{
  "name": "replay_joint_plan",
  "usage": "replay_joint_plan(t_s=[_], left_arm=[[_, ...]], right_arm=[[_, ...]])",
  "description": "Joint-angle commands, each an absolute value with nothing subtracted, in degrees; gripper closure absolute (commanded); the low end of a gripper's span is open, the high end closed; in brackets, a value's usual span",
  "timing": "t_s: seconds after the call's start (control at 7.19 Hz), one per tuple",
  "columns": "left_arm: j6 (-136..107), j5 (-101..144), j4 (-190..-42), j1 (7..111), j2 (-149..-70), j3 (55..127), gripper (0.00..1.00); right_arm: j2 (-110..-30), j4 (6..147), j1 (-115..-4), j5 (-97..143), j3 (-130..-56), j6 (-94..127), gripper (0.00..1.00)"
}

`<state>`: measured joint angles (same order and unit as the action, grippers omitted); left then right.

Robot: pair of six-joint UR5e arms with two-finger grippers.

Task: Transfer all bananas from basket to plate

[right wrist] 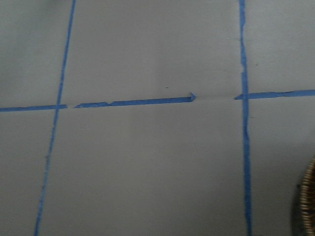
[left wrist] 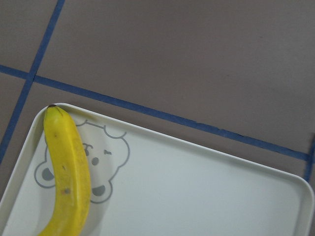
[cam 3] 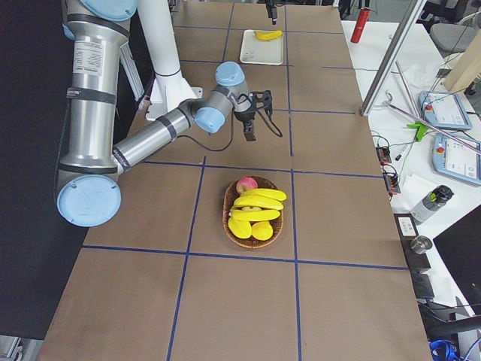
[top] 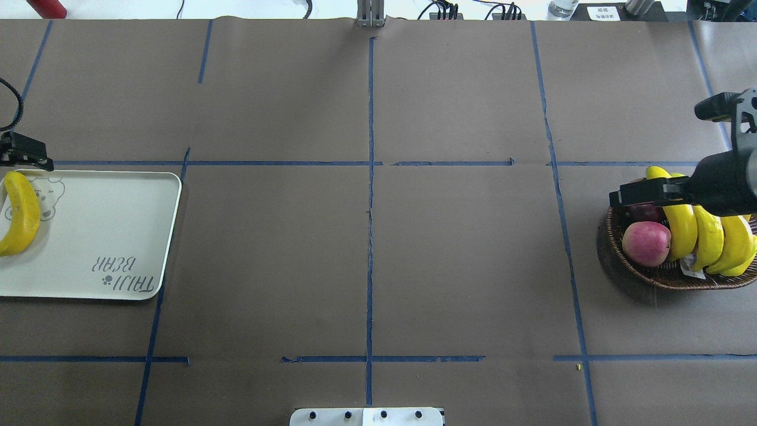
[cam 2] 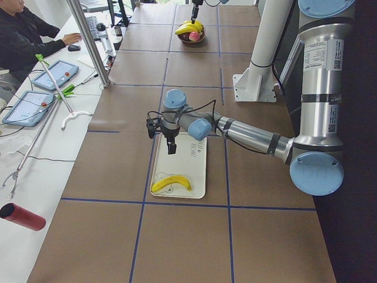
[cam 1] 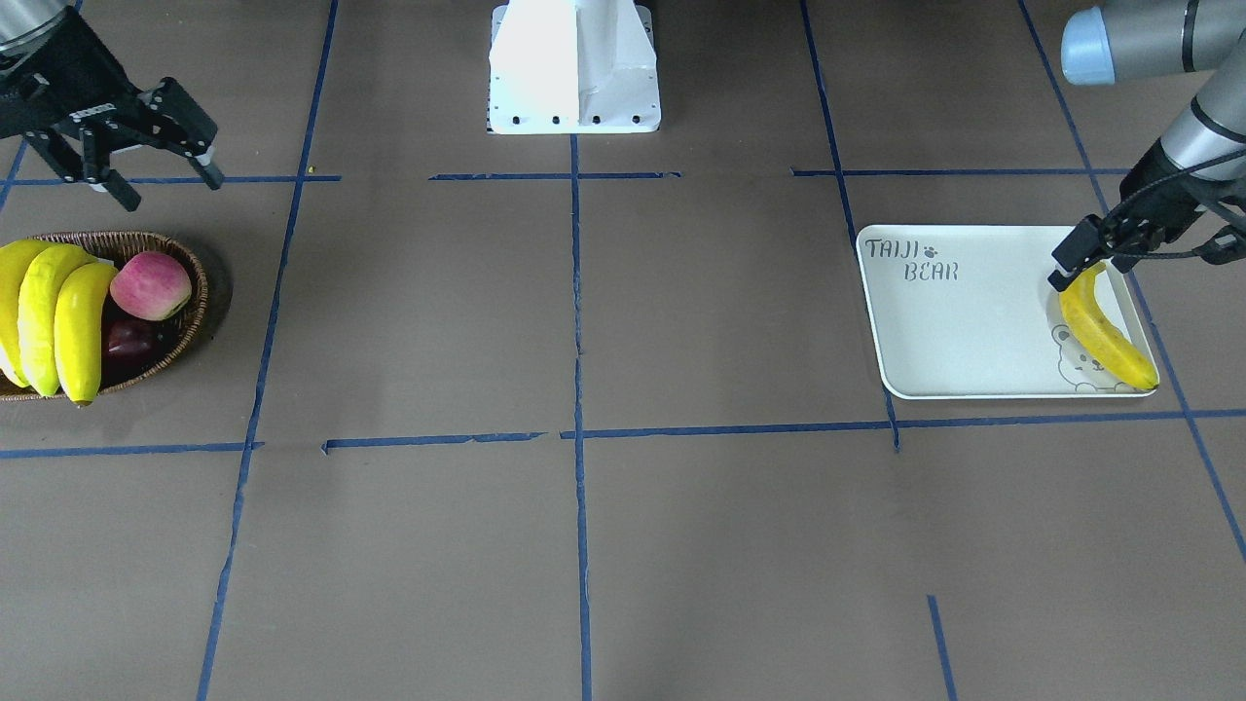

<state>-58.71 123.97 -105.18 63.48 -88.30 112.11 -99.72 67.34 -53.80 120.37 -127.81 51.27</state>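
One banana (cam 1: 1105,331) lies along the plate's (cam 1: 954,331) left edge. Three bananas (cam 1: 58,312) lie in the basket (cam 1: 190,321), far right. The right gripper (cam 1: 165,183) hovers beside the basket, jaws apart. The left gripper (cam 1: 1071,263) hangs over the plate; I cannot tell how its jaws stand.

"TAIJI BEAR" lettering on the white plate (cam 1: 973,321)

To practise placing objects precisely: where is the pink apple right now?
The pink apple sits at the front-facing view's far left, the robot's right, inside the basket, beside the bananas and a dark red fruit.
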Motion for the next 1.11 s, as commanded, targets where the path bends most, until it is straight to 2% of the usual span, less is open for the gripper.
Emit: replay_joint_plan(t_s=[0.0, 0.28, 0.56, 0.84, 0.97], left_arm=[[-64.57, 124.1, -100.81, 61.11, -91.3, 116.72, 0.0], [-71.51, 123.49, -100.81, 55.91, -94.55, 116.72, 0.0], [-72.33, 123.49, -100.81, 55.81, -94.75, 116.63, 0.0], [-72.33, 123.4, -100.81, 55.81, -94.75, 116.63, 0.0], [-72.33, 123.31, -100.81, 55.81, -94.75, 116.63, 0.0]], right_arm=[[-107.03, 67.15, -61.06, 123.39, -125.26, 36.45, 0.0], [-106.44, 67.06, -61.26, 123.14, -118.86, 35.94, 0.01], [-106.26, 66.97, -61.09, 122.52, -115.41, 36.03, 0.03], [-105.73, 67.32, -61.0, 123.31, -114.17, 35.95, 0.26], [-105.73, 67.59, -60.65, 123.31, -114.0, 36.03, 0.3]])
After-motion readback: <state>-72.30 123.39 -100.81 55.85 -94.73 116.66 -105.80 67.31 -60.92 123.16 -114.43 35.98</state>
